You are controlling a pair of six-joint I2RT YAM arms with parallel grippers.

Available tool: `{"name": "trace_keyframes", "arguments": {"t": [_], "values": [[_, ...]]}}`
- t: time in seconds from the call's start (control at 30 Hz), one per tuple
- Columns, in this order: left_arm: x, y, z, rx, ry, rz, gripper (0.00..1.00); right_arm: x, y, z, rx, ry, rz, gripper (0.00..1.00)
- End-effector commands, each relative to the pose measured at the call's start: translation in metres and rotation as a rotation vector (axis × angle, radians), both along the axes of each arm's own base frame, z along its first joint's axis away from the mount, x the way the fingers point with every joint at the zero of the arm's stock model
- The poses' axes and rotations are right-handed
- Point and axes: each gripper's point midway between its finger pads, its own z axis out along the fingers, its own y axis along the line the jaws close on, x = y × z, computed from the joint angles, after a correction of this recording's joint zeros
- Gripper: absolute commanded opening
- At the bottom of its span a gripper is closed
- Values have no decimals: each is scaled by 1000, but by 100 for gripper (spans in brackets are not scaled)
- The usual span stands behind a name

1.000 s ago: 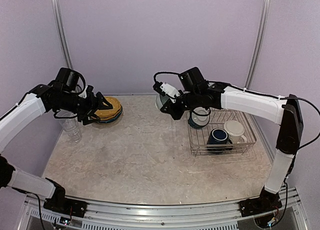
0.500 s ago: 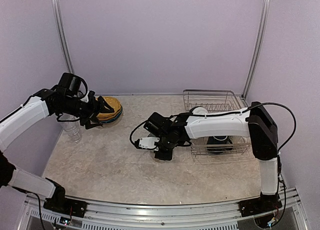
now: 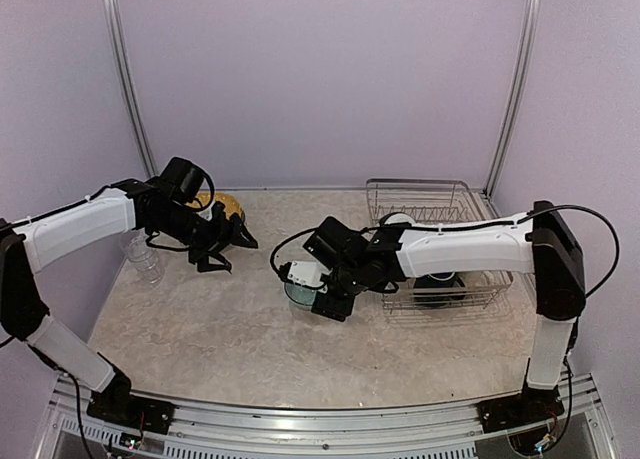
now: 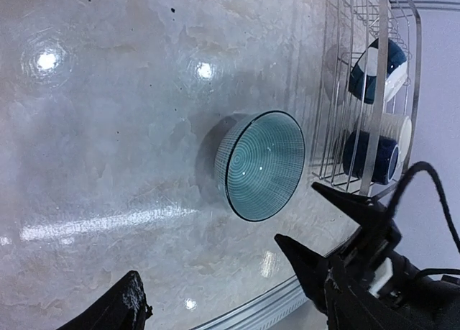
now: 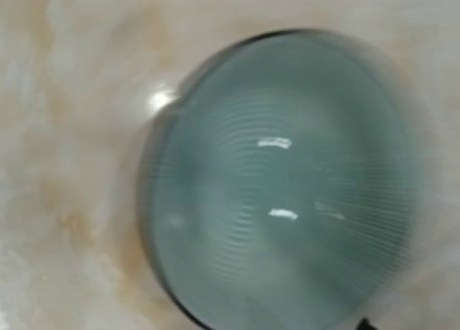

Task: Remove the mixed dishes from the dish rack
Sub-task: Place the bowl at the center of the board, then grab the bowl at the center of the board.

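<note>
The round teal bowl sits upright on the marbled beige counter. It is at the middle of the left wrist view and just left of centre in the top view. Its inside is glossy teal, ringed with fine concentric lines and dotted with small glints of light. The rim is a thin dark line, and the sliver of outer wall showing on its left is pale with a fine grid. In the right wrist view it fills about half the frame, blurred.

The right fingers, two black pointed tips, enter from the lower right of the left wrist view. They are spread apart just beside the bowl's lower right edge, not touching it and gripping nothing.

Near the bowl's right side stands the silver wire dish rack, running up the right edge of that view. In it lie a navy and white mug, a cream mug and a dark navy mug.

In the top view the left fingers hang at left centre, spread with nothing between them, apart from the bowl. Behind them is a stack of plates with a yellow top. Clear glasses stand at the far left.
</note>
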Motion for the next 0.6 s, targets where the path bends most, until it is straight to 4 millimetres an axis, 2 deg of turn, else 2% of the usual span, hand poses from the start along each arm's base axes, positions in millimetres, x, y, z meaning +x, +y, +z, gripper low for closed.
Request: {"name": "trace_keyframes", "arguments": {"t": [0.0, 0.13, 0.2, 0.37, 0.57], "values": [[6, -26, -4, 41, -29, -58, 81, 33, -21, 105, 311, -115, -201, 76], [8, -45, -24, 71, 0, -96, 79, 52, -70, 154, 450, -200, -379, 84], [12, -54, -33, 80, 14, -112, 78, 57, -93, 171, 497, -229, -446, 87], [21, -74, -50, 150, 15, -158, 74, 58, -128, 191, 547, -263, -523, 92], [27, -92, -83, 280, 42, -217, 69, 58, -148, 200, 600, -286, -586, 95]]}}
